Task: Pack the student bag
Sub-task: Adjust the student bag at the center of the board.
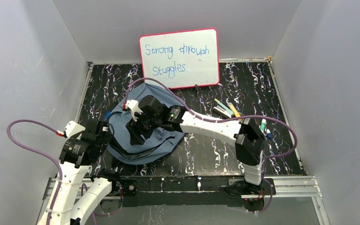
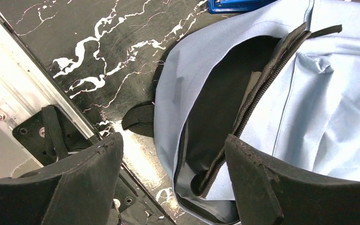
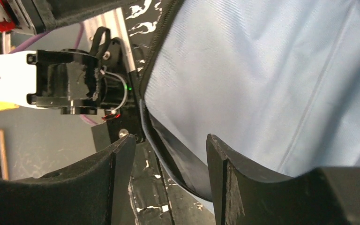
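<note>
The student bag (image 1: 161,136), soft grey-blue fabric, lies flat on the black marbled table left of centre. In the left wrist view the bag (image 2: 318,93) has its zipper mouth (image 2: 220,103) gaping, dark inside. My left gripper (image 2: 173,187) hangs open over the lower end of that mouth, at the bag's left edge (image 1: 107,136). My right gripper (image 1: 138,129) reaches across the top of the bag. In the right wrist view it (image 3: 168,183) stands open, and the bag's zippered rim (image 3: 168,150) runs between the fingers without being pinched.
A pink-framed whiteboard (image 1: 179,57) leans against the back wall. Pens and markers (image 1: 225,110) lie right of the bag, with more (image 1: 264,126) by the right arm. A blue object (image 2: 236,4) sits by the bag's far left edge. The table's metal rail (image 2: 9,79) is close.
</note>
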Robot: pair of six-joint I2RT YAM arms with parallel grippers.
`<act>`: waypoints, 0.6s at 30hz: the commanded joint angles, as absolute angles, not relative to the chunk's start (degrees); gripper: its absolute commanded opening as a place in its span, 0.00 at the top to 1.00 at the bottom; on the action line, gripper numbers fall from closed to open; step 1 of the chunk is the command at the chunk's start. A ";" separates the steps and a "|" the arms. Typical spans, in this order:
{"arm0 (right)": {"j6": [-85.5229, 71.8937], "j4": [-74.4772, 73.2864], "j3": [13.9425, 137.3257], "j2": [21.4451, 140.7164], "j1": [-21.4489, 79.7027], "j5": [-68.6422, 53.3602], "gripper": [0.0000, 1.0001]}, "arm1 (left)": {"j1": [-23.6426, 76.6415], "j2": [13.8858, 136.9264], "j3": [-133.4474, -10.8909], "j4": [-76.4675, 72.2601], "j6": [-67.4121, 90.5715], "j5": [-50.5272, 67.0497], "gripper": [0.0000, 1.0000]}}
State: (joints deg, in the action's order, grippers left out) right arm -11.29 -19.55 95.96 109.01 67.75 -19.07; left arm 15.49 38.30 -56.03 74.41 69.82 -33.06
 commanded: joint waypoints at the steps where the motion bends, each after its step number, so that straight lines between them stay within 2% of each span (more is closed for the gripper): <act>1: -11.72 -17.04 94.77 103.00 67.28 -11.33 0.36 | 15.26 40.04 -54.79 72.19 67.65 -34.83 0.24; 11: -14.41 -16.32 92.55 102.73 67.23 -11.49 0.36 | 15.17 51.55 -58.70 67.05 58.03 -32.31 0.25; 18: -14.85 -15.58 90.36 100.94 67.18 -11.29 0.36 | 14.94 52.58 -59.97 67.27 54.47 -33.74 0.28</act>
State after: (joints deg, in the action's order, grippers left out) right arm -14.02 -18.61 91.31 104.81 67.24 -11.81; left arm 15.46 53.30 -56.84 66.28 57.43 -31.14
